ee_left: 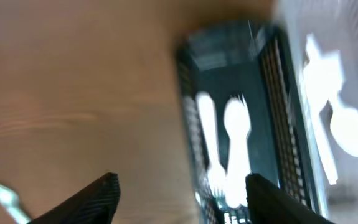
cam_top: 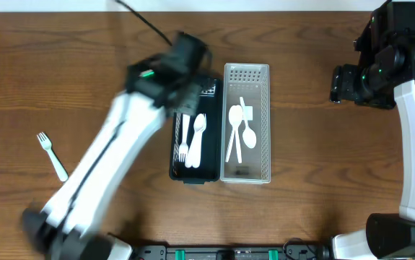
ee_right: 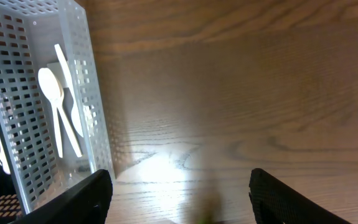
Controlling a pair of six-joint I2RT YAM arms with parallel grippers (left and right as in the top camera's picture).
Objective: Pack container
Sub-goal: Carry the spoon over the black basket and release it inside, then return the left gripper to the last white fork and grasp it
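A black tray (cam_top: 174, 170) holds white forks (cam_top: 193, 144). Beside it a white perforated tray (cam_top: 266, 123) holds white spoons (cam_top: 237, 130). A loose white fork (cam_top: 53, 157) lies on the table at the left. My left gripper (cam_top: 185, 87) is open and empty above the black tray's far end; its wrist view shows the black tray (ee_left: 194, 118), the forks (ee_left: 235, 134) and the loose fork (ee_left: 4, 199) outside the left finger. My right gripper (cam_top: 337, 83) is open and empty over bare wood; its fingers (ee_right: 179, 193) are spread to the right of the white tray (ee_right: 79, 81).
The wooden table (cam_top: 63, 79) spreads on both sides of the trays. The left arm stretches diagonally from the front left toward the trays. The right arm stands at the right edge.
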